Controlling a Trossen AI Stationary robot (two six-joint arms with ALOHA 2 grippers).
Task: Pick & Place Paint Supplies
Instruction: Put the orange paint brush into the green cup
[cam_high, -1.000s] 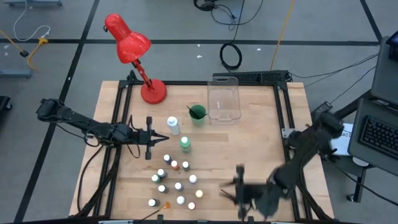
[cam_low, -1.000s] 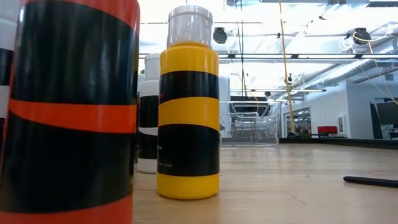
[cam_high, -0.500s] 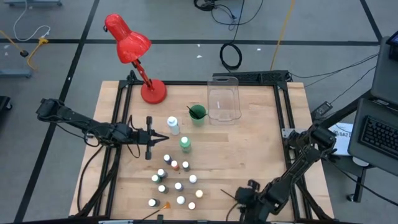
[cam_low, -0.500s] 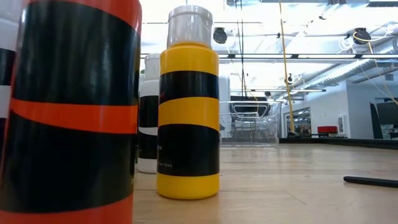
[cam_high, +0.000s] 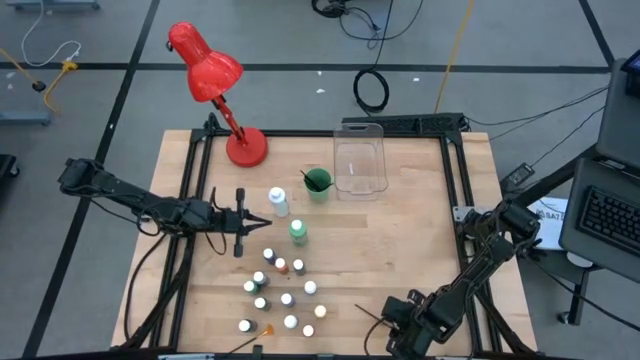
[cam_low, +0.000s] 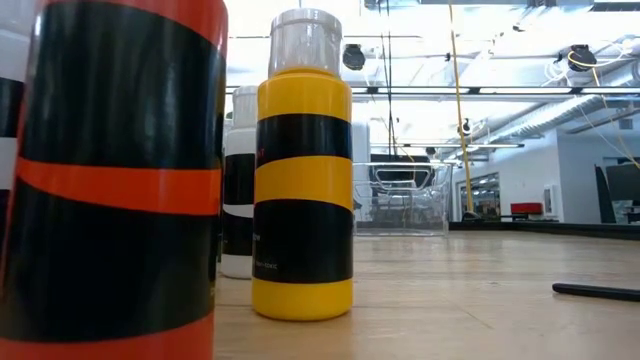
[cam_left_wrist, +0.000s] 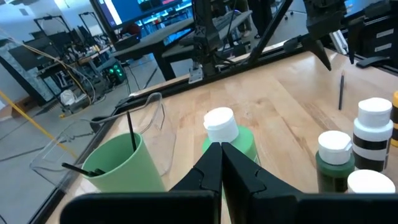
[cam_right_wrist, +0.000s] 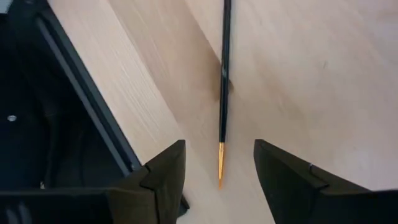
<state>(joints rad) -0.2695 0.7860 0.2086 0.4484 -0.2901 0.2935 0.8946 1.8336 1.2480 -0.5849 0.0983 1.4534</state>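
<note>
Several tiny white-capped paint bottles (cam_high: 283, 290) stand in a cluster on the wooden table's near half. Two taller bottles, a white one (cam_high: 278, 203) and a green-banded one (cam_high: 298, 233), stand farther back. A thin dark brush (cam_right_wrist: 224, 68) with an orange tip lies flat on the table near the near edge (cam_high: 368, 314). My right gripper (cam_right_wrist: 219, 155) points down over the brush's tip end. It is open, with a finger on either side of the brush and clear of it. My left gripper (cam_high: 260, 222) is shut and empty, hovering just left of the green-banded bottle (cam_left_wrist: 227, 134).
A green cup (cam_high: 318, 183) with a brush in it and a clear plastic bin (cam_high: 360, 165) stand at the back. A red desk lamp (cam_high: 215, 90) stands at the far left corner. Another brush (cam_high: 262, 330) lies by the near edge. Black frame rails (cam_right_wrist: 81, 93) border the table.
My right gripper has sunk toward the brush by the table's near edge, and has turned and tipped over so that it points down at it. The brush and the bottles have stayed in place.
</note>
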